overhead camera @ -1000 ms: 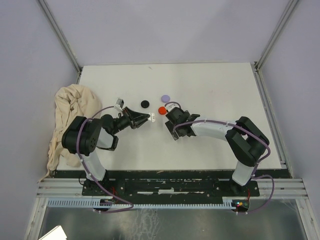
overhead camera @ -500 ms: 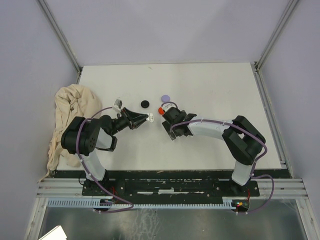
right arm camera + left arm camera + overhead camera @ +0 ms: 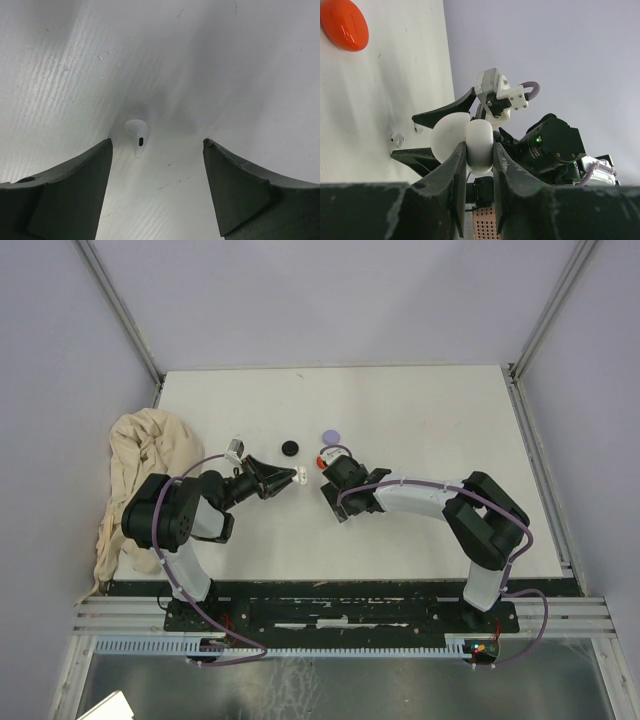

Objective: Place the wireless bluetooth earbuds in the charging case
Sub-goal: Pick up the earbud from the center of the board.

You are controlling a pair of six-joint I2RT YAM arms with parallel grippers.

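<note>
Earbud (image 3: 136, 132), white and stemmed, lies flat on the table (image 3: 420, 420) near its middle. The right gripper (image 3: 156, 145) stands over it with jaws wide apart, one finger on each side, neither touching it. Facing it from the left, just beside, the left gripper (image 3: 479, 150) is clamped on the white charging case (image 3: 479, 137), held off the tabletop with its rounded halves pointing toward the right gripper. Just beyond the right gripper sits a red disc (image 3: 344, 25), partly hidden in the top view. Farther back lie a black disc (image 3: 290, 447) and a lilac disc (image 3: 331, 437), apart from each other. A crumpled beige cloth (image 3: 130, 470) is heaped at the table's left edge.
</note>
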